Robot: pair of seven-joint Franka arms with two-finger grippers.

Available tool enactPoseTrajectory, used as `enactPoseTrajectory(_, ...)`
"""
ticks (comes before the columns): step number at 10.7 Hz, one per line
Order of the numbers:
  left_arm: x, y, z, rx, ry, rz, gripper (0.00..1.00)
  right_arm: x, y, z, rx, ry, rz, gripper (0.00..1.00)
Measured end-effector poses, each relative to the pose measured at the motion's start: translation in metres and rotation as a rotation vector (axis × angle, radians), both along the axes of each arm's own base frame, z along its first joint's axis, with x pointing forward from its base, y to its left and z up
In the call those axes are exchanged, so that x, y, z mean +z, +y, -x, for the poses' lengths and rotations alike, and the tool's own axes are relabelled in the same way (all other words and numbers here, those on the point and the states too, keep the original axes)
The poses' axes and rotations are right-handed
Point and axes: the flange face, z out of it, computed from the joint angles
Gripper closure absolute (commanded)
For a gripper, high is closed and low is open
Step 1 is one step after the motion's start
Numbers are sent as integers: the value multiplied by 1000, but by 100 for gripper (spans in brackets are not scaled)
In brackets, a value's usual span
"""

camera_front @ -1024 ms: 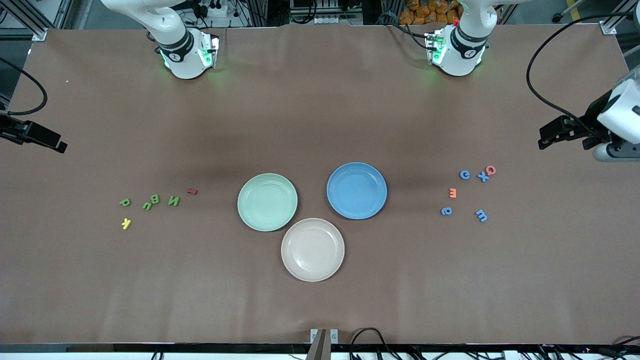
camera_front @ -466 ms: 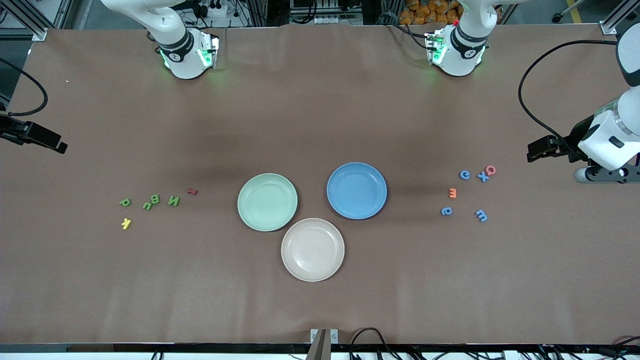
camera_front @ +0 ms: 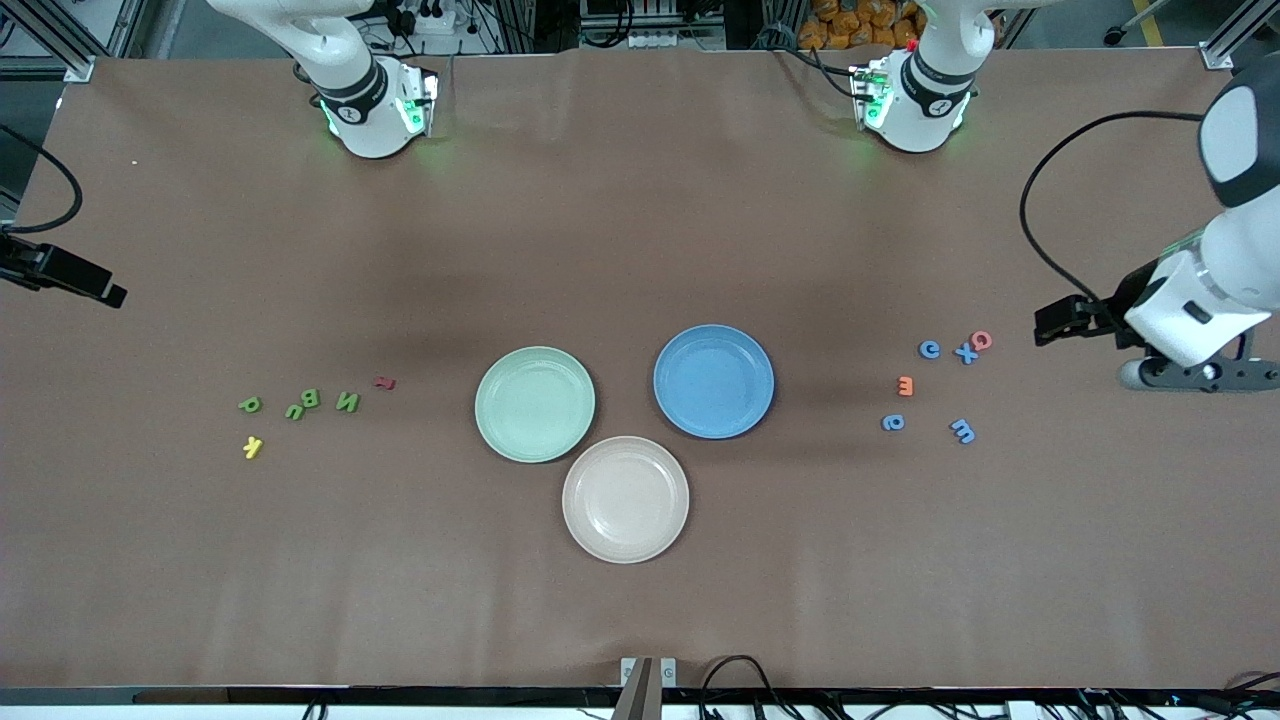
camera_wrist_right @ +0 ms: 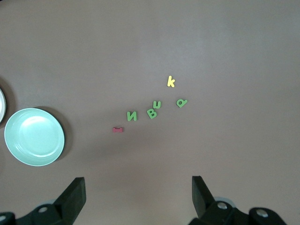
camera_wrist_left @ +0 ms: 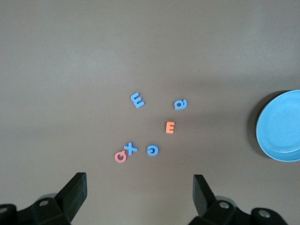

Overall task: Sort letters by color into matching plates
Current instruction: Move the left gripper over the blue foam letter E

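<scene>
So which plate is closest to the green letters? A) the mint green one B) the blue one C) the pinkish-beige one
A: the mint green plate lies beside the green letters, toward the right arm's end of the table, while the blue plate and the pinkish-beige plate lie farther from them.

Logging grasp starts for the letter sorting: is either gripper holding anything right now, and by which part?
Nothing is held. The left gripper and right gripper are both open and empty.

I could see only part of the round medium blue plate (camera_wrist_left: 281, 126) in the left wrist view; the frame edge cut it. The right arm's black two-finger gripper (camera_front: 90, 287) was cut too.
</scene>
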Motion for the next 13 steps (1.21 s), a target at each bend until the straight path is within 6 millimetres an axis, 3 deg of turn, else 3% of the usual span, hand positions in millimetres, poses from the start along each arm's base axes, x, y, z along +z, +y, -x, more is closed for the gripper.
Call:
enactPoseTrajectory(4, -52, -49, -22, -101, -3, 12, 0, 2, 3, 0, 6, -5, -1, 0)
enactPoseTrajectory(5, -62, -54, -24, -107, 6, 13, 0, 3, 3, 0, 7, -6, 0, 0)
enactPoseTrajectory(8, -79, -46, -32, -33, 11, 11, 0, 4, 2, 0, 5, -9, 0, 0)
enactPoseTrajectory(10, -95, -43, -35, 111, 37, -1, 0, 5, -1, 0, -1, -10, 0, 0)
enactPoseTrajectory(13, -124, -29, -42, 186, 66, -12, 0, 5, -1, 0, -1, -11, -1, 0)
